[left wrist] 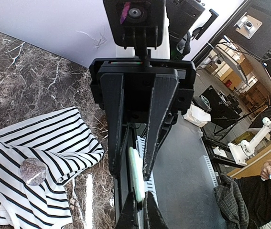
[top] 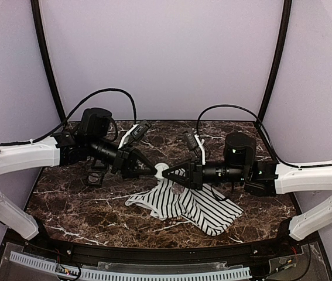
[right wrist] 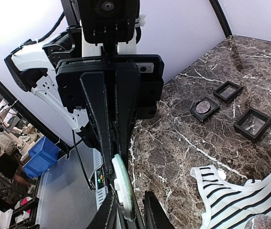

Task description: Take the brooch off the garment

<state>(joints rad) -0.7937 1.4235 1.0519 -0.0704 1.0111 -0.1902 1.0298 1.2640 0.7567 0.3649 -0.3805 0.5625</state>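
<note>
Small black box (right wrist: 197, 114) with silvery disc (right wrist: 205, 106) inside, apart from striped garment (right wrist: 235, 200)

A robotics lab. The dark marble tabletop (top: 84, 205) sits inside a booth of plain lilac backdrop panels (top: 166, 52) held by black poles (top: 44, 52), with a slotted cable duct (top: 125, 273) along its near edge. Past the booth, the wrist views show an open workroom: another white robot arm (left wrist: 250, 143), blue bins (right wrist: 42, 155) and cluttered workbenches (left wrist: 228, 59).
</note>
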